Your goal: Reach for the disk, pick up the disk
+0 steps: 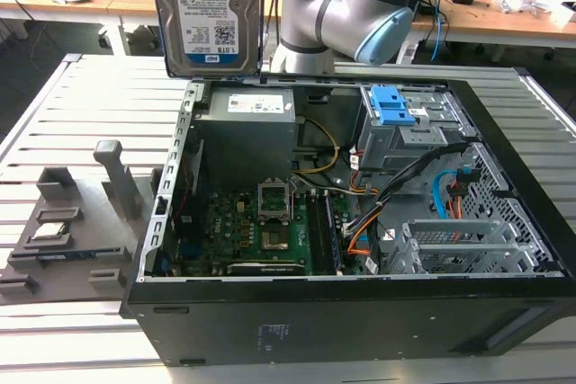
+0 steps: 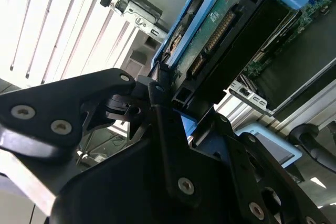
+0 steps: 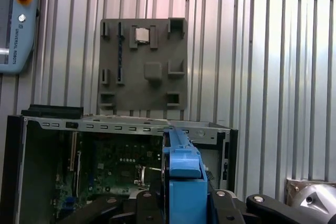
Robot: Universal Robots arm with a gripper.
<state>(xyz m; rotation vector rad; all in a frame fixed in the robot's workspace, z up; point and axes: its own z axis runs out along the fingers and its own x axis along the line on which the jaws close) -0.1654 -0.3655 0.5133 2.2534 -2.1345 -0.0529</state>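
My pincer (image 2: 167,97) is clenched on the flat, silver-grey, blue-framed rectangular disk (image 1: 209,11); it hangs upright (long axis roughly vertical, I judge) above the open black computer case (image 1: 504,222), off the slatted metal worktop (image 1: 54,114).

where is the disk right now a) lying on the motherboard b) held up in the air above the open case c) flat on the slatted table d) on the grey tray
b: the disk stands upright in the air above the computer case, with the gripper clamped on its blue frame.
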